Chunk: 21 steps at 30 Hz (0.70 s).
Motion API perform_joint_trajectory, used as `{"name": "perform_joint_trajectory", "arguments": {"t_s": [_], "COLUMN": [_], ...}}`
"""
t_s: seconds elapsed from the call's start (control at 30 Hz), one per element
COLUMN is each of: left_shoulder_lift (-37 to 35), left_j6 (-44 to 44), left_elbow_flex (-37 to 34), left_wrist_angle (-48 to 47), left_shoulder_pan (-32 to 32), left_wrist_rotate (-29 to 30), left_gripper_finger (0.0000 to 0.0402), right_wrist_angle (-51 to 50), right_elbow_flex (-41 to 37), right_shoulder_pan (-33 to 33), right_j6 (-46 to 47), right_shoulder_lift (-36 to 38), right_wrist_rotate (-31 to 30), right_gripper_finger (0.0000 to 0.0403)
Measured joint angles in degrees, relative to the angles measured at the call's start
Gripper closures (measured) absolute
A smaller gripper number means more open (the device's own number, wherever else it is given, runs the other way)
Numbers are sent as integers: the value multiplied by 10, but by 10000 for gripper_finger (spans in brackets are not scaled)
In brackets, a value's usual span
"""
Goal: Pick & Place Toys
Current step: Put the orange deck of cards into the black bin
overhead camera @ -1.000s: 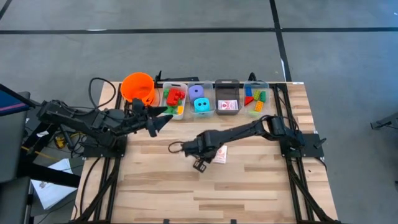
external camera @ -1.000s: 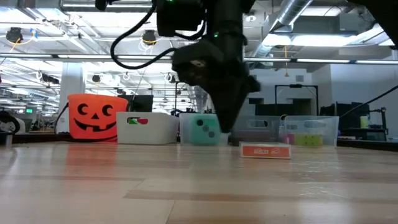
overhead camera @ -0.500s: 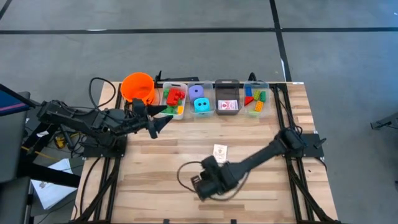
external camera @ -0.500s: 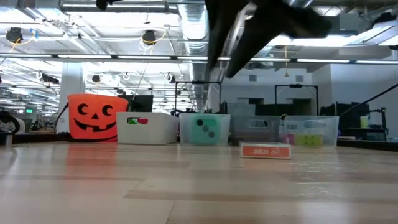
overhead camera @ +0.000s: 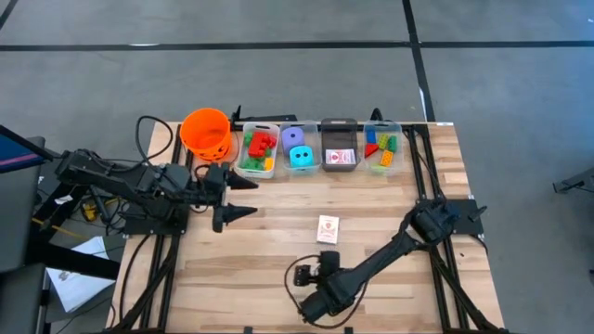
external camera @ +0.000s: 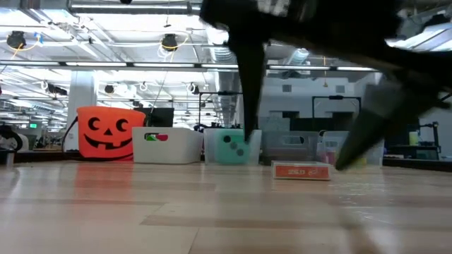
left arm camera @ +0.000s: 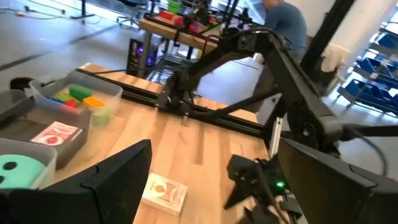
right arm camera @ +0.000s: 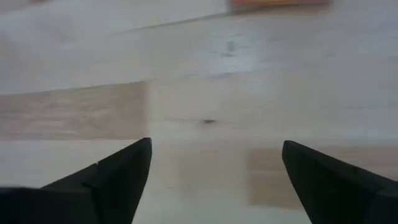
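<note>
A red-and-white card pack (overhead camera: pixel 328 228) lies flat on the wooden table (overhead camera: pixel 241 269), right of its middle; it also shows in the low view (external camera: pixel 301 171) and the left wrist view (left arm camera: pixel 163 193). My right gripper (right arm camera: pixel 217 143) hangs open over bare wood near the table's front edge (overhead camera: pixel 311 301), fingers slanting down, nothing between them. My left gripper (overhead camera: pixel 251 198) stands open at the left, raised and about level, pointing toward the table's right, clear of everything (left arm camera: pixel 214 142). Bricks (overhead camera: pixel 259 148), dice (overhead camera: pixel 297 148) and more cards (overhead camera: pixel 340 158) sit in bins at the far edge.
An orange pumpkin bucket (overhead camera: pixel 206 130) stands at the far left beside a row of several clear bins (overhead camera: pixel 320 125); the last bin holds more bricks (overhead camera: pixel 382 148). Bare wood stretches between the card pack and the near edge. A person sits in the room beyond (left arm camera: pixel 283 22).
My right gripper has swung from beside the card pack at the table's middle toward the near edge, rolling as it went, and has opened from shut. The card pack stays where it lay. My left gripper has rolled in place and stays open.
</note>
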State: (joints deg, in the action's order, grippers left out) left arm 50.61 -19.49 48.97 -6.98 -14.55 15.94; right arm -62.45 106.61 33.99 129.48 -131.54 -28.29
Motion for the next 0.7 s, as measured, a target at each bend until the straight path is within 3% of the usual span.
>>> {"name": "perform_joint_trajectory", "arguments": {"t_s": [0.4,0.7], "left_shoulder_lift": [1,1], "left_j6": [0,0], "left_elbow_flex": [0,0], "left_wrist_angle": [-21,-23], "left_shoulder_pan": [0,0], "left_wrist_rotate": [-33,-33], "left_gripper_finger": [59,59], "right_wrist_angle": [-20,-157], "right_elbow_flex": [4,-1], "right_shoulder_pan": [-7,-11], "right_j6": [-60,27], "right_shoulder_lift": [-52,-58], "right_wrist_rotate": [-21,-34], "right_gripper_finger": [51,71]}}
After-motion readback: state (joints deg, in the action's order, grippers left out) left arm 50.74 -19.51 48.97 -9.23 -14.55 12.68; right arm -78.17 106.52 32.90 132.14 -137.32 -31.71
